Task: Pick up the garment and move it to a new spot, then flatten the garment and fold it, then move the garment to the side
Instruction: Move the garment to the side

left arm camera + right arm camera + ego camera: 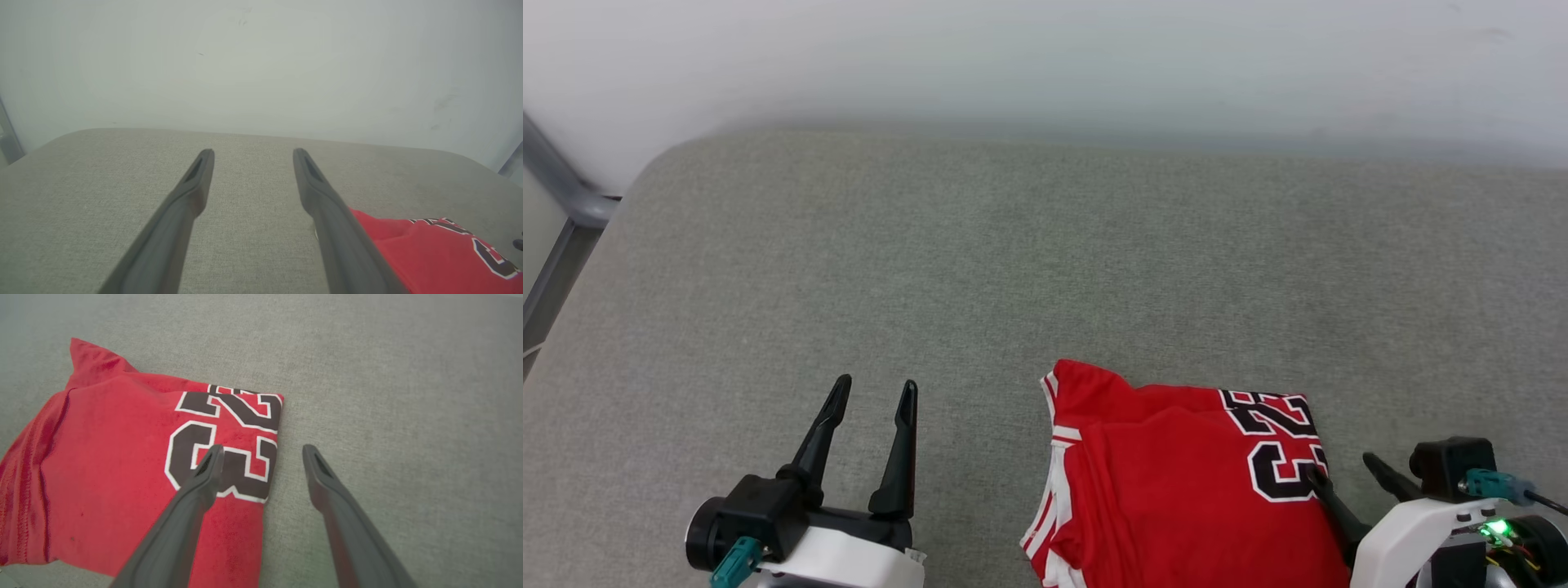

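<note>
Left hand (876,382), at seven o'clock: fingers spread, empty, over the bare grey cushion (1013,269). Shirt (1176,482), at five o'clock: folded into a red pad, number (1278,445) uppermost. Right hand (1339,464), beside it: fingers spread, straddling the shirt's three o'clock edge, one over the number, one over the cushion. The cloth is probably light, soft and limp, so pinch all layers at that edge.
</note>
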{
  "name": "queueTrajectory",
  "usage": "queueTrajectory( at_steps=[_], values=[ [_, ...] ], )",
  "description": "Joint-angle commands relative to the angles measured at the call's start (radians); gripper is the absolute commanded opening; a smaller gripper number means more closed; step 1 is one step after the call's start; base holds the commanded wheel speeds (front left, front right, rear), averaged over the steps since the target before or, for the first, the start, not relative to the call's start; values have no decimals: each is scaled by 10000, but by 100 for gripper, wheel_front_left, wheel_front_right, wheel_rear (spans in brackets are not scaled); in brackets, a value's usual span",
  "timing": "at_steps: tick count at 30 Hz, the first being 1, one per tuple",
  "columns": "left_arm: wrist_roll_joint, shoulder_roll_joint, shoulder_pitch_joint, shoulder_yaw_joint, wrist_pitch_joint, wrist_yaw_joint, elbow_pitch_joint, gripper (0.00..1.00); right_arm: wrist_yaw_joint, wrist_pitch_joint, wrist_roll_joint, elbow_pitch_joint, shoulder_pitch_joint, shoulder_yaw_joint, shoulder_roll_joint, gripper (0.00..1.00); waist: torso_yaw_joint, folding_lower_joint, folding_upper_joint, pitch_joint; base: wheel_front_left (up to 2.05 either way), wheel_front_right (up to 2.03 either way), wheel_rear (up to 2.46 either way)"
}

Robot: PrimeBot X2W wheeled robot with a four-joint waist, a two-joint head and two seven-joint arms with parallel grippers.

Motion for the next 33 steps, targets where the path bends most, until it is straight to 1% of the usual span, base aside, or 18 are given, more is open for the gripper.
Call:
queueTrajectory(
  at_steps=[1,5,12,14,17,18,19,20,24,28,33],
  values=[
    [66,-21,-99,0,-50,-12,15,100,-8,202,-80,74,14,-54,61,100,126,0,0,125,0,0,0],
    [81,-48,-222,-47,-50,-18,53,100,-5,1325,48,495,-185,-353,607,100,326,0,0,286,0,0,0],
    [-2,-90,-391,-45,-50,-27,-1,100,-8,2407,-339,1136,-326,-346,792,100,600,0,0,534,0,0,0],
    [-36,-99,-438,-42,-50,-28,-55,100,-7,2737,-439,1357,-302,-207,754,100,660,0,0,600,0,0,0],
    [-72,-72,-464,-46,-50,-29,-79,100,-4,3064,-280,1657,-235,68,756,100,717,0,0,663,0,0,0],
    [-78,-60,-495,-55,-50,-29,-85,100,4,3142,-218,1741,-231,120,750,80,728,0,0,687,0,0,0],
    [-79,-49,-524,-70,-50,-29,-78,100,7,3200,-206,1819,-251,157,718,35,736,0,0,703,0,0,0],
    [-87,-27,-546,-100,-50,-28,-56,100,7,3236,-237,1890,-303,189,660,0,740,0,0,711,0,0,0],
    [-114,71,-561,-229,-50,-29,-4,100,-15,2972,-245,1948,-522,158,502,0,675,0,0,656,0,0,0],
    [-163,138,-460,-301,-50,-29,24,100,-15,2634,-344,1675,-798,363,161,0,449,0,0,487,0,0,0],
    [-241,207,-341,-474,-48,-29,7,100,-13,2136,-800,912,-1268,1071,-764,0,-71,0,0,306,0,0,0]
  ],
)
